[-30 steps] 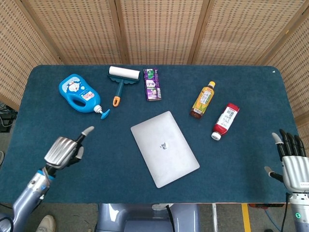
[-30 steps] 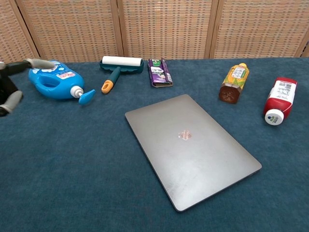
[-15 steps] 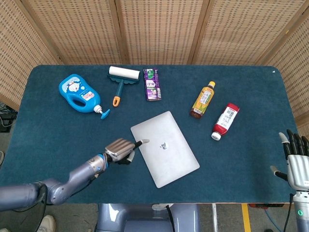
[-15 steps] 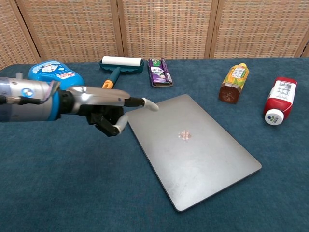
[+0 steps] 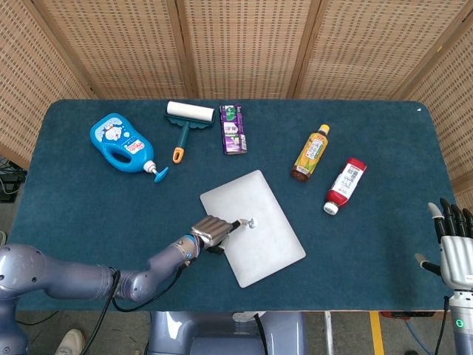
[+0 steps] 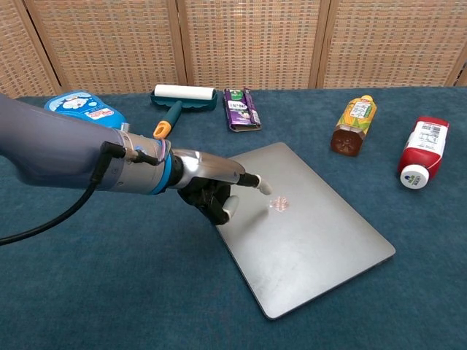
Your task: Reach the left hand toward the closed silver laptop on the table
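Left hand (image 6: 211,188): fingers curled together, one extended over the silver laptop (image 6: 306,233) at frame centre, apparently for pointing. Right hand (image 5: 454,248): spread apart, lower right, idle.

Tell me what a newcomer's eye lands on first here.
The left hand stretched over the closed silver laptop at the table's centre, one finger pointing at its logo. Behind, a bright blue detergent bottle lies far left, and a red bottle on the right.
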### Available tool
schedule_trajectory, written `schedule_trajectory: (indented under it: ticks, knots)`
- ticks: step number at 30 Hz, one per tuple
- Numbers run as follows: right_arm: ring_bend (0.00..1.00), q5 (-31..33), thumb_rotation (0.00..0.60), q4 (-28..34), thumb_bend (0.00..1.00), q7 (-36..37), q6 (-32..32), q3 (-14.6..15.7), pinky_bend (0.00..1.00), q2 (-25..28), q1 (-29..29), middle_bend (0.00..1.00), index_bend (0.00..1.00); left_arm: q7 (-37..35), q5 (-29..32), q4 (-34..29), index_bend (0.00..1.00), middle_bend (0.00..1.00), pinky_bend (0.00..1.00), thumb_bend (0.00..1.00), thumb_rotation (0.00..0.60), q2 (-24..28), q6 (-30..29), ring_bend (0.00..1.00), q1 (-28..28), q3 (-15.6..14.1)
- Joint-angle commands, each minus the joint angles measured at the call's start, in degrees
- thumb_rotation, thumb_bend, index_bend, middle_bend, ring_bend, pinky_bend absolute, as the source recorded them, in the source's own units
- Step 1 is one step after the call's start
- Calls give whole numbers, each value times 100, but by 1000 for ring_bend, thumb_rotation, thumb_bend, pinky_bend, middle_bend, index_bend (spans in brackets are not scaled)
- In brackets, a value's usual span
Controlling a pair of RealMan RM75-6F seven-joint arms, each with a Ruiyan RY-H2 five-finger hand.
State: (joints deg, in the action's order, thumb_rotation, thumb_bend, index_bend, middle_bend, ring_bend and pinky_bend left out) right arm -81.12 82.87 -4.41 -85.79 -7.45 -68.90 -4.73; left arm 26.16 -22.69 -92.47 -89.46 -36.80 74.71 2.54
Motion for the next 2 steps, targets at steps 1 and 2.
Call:
schedule_trajectory:
  ticks: [1, 2]
  knots:
    - [0, 10, 600, -6, 0, 5, 17, 6, 0, 0, -1, 0, 0, 245, 479, -30, 0, 958, 1000, 1000, 600, -146, -359, 950, 316, -157]
    - [0, 11, 600, -8, 0, 7, 18, 6, 0, 0, -2, 0, 0, 258, 509, -34, 0, 958, 1000, 1000, 600, -156, -389, 950, 333, -161]
